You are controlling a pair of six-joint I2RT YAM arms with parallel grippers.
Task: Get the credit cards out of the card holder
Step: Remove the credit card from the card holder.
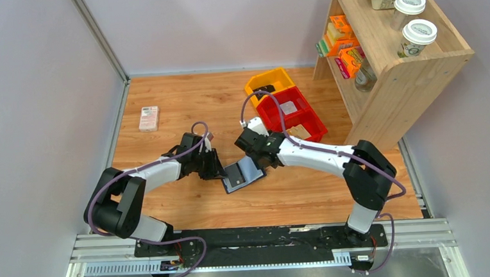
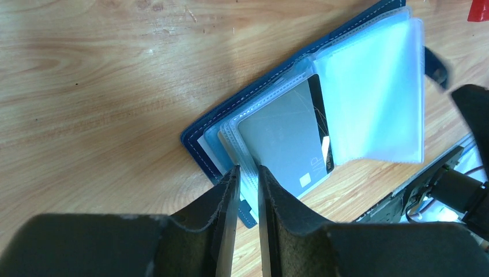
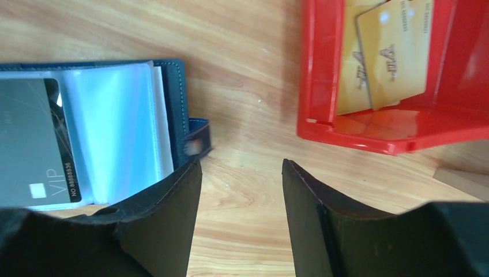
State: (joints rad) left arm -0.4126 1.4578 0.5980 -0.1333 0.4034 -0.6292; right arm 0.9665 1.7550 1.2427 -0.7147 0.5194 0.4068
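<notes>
**A:** How is the left gripper (image 2: 247, 196) set?

**B:** Its jaws are drawn to a narrow slit over the near edge of the card holder (image 2: 199, 144). A sleeve edge and a navy corner sit between them. I judge it a pinch, meant to pin the holder open on the table (image 2: 86, 86).

**A:** And the right gripper (image 3: 242, 190)?

**B:** Its jaws are apart with nothing between them. It hangs low over bare wood, between the holder's snap tab (image 3: 196, 141) and the red bin (image 3: 323, 86).

**A:** Where is the work?

**B:** The holder lies spread open, midway between the two arms. A grey credit card (image 2: 282, 138) sits in a clear pocket on the left gripper's side. A clear sleeve (image 2: 375, 92), seemingly without a card, is turned toward the right one.

**A:** Why is the bin so close?

**B:** Gold cards (image 3: 398, 52) lie in it, so it looks like the drop place. The grey card is probably next. The right jaws would need to reach the pocket's open edge while the left anchors the cover.
</notes>
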